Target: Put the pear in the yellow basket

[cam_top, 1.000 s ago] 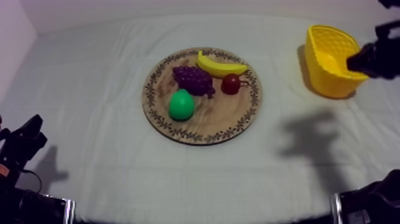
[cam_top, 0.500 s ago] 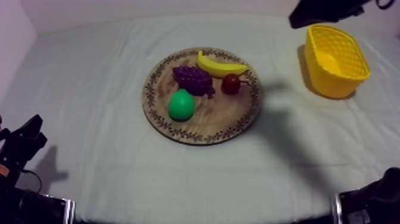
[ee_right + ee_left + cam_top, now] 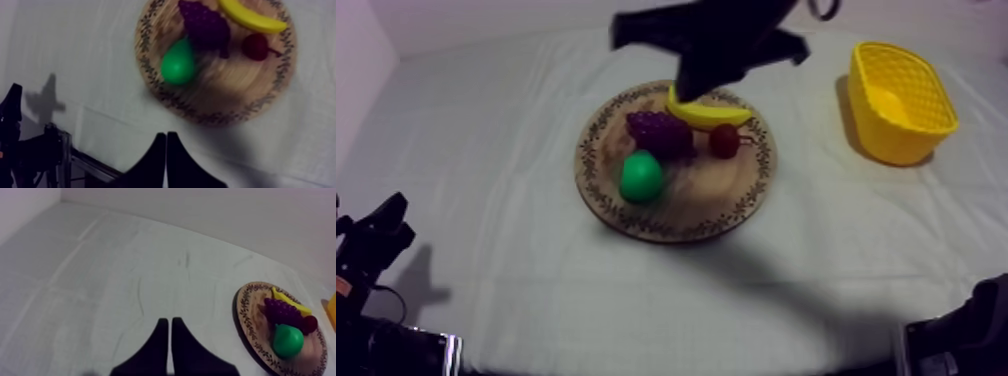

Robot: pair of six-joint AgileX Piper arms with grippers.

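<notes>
Black and pressed tight together, the two fingers of my right gripper make a thin wedge with nothing between them. That gripper hangs up in the air above the wooden board and faces down at it. The right arm comes in from the far right and stretches across, high over the far edge of the board. It hides one end of the banana. A big soft shadow lies on the cloth at the near side of the board.

The green pear lies on the board, on its left side and toward the near edge. No gripper is touching it. The purple grapes lie just beside the pear, toward the far edge. The small red fruit lies on the right part of the board, just beside the banana.

The yellow basket stands upright on the cloth, well to the right of the board.

My left gripper also has its two fingers pressed together, pinching nothing. The left arm sits low over the cloth, well to the left of the board and nearer than it. It points out across the bare cloth.
</notes>
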